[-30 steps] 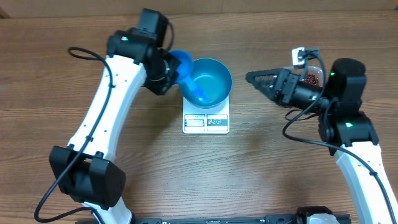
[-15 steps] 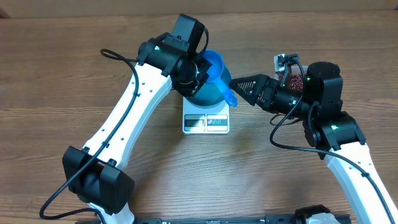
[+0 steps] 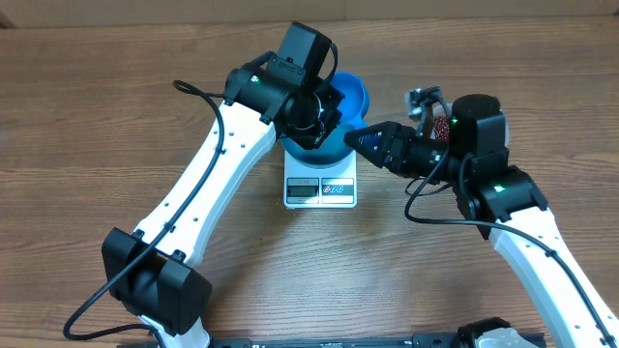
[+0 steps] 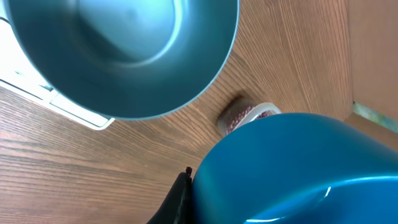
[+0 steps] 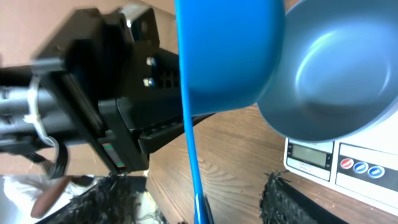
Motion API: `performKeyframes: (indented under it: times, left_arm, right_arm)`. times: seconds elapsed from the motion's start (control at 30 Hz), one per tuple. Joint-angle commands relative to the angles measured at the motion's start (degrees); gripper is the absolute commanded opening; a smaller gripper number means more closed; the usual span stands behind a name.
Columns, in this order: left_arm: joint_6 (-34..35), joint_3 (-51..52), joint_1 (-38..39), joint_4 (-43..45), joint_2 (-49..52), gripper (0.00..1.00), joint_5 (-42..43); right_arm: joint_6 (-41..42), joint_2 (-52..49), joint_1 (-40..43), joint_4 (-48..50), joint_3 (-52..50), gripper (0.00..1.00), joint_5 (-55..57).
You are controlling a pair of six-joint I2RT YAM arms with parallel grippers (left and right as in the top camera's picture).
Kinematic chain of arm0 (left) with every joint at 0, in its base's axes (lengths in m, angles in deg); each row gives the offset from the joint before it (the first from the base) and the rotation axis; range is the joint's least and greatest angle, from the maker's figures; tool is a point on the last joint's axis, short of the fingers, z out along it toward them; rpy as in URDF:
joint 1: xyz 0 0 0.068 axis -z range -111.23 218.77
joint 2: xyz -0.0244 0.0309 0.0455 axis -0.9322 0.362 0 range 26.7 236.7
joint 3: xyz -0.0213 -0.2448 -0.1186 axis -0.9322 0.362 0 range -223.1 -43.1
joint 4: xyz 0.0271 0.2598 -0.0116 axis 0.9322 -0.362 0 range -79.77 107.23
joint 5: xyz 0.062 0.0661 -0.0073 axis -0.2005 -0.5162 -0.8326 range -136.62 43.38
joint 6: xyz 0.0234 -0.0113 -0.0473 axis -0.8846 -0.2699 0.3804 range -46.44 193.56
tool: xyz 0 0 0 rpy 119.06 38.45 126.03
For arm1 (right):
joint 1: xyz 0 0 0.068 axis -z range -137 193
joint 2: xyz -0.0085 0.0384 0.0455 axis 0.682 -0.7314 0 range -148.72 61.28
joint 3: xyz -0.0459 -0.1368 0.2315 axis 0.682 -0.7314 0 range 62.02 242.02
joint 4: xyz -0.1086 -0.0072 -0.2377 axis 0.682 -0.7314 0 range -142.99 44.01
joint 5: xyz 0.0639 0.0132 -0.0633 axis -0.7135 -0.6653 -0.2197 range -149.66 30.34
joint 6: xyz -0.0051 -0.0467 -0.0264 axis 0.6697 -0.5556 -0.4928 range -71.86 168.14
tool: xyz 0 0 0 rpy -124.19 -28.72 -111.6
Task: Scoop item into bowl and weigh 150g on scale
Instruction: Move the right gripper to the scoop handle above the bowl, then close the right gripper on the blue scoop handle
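1. Two arms meet above the white scale (image 3: 321,190) on the bench (image 3: 97,116).
2. The blue bowl (image 4: 124,56) sits on the scale.
3. The left end effector (image 3: 325,110) is pressed tight on the blue scoop (image 5: 230,56), close by the bowl.
4. The right end effector (image 3: 360,138) is spread wide, with the scoop's thin handle (image 5: 189,155) between its fingers.
5. The beans (image 4: 235,118) lie in a clear tub (image 4: 266,111) near the bowl.

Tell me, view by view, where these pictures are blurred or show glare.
Overhead: evenly lit and sharp, no glare on the table. Left wrist: the scoop is too close, soft-edged, with a bright glare streak; the bowl shows a pale sheen. Right wrist: the fingers at the bottom edge are dark and fuzzy, the scale fairly crisp.
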Motion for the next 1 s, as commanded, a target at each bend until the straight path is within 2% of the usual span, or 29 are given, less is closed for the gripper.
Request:
performKeyframes:
  times: [0.0, 0.17, 0.43, 0.6, 0.8, 0.97]
  left_arm:
    - [0.79, -1.18, 0.55, 0.0, -0.98, 0.04, 0.61]
    - [0.57, -1.18, 0.52, -0.24, -0.98, 0.04, 0.28]
    - [0.59, -1.18, -0.28, -0.26, -0.98, 0.04, -0.96]
    - [0.96, -1.18, -2.05, -2.36, -0.98, 0.04, -1.27]
    - [5.9, -1.18, -3.96, -2.97, -0.98, 0.05, -1.29]
    - [12.7, -1.18, -3.98, -1.86, -0.98, 0.04, -1.25]
  right_arm:
    - [-1.2, 0.02, -0.63, 1.6, 1.11, 0.67, 0.55]
    - [-1.22, 0.02, -0.63, 2.64, 1.11, 0.66, 0.55]
    - [-1.25, 0.02, -0.63, 2.67, 1.11, 0.54, 0.59]
    - [-1.2, 0.02, -0.59, 2.93, 1.11, 0.51, 1.22]
    - [0.87, 0.02, -0.59, 7.26, 1.11, 0.51, 2.43]
    - [4.55, 0.02, -0.59, 9.92, 1.11, 0.52, 4.68]
